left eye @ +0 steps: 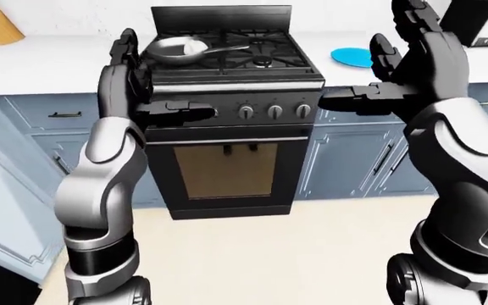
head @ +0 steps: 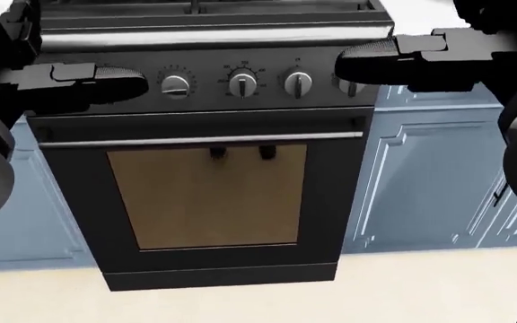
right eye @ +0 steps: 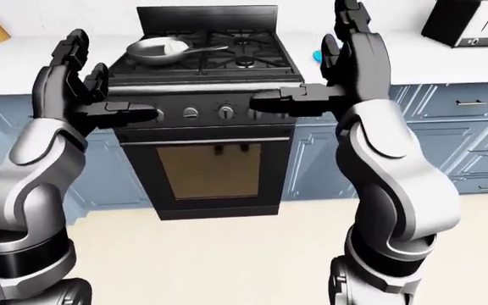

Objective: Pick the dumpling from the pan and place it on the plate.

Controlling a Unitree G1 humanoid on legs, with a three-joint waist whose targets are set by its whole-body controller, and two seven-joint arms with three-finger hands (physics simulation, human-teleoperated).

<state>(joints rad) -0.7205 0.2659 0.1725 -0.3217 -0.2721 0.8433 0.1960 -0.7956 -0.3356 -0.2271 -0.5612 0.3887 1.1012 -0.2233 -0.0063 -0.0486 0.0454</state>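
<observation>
On stove (left eye: 227, 114), far left burner: pan (left eye: 176, 48) with dumpling (left eye: 193, 44). Plate (left eye: 352, 56) on counter (left eye: 49, 67), right. Left hand (left eye: 123, 79), right hand (left eye: 418, 60) raised, fingers open, empty.

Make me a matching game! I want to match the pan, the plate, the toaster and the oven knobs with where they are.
Things:
1. pan
2. plate
3. toaster
4. oven knobs

Places:
A. in a row above the oven door
B. top right corner of the right-eye view
C. on the stove's burners, left side
D. on the white counter right of the stove

Pairs: 1-C, 2-D, 3-B, 4-A
</observation>
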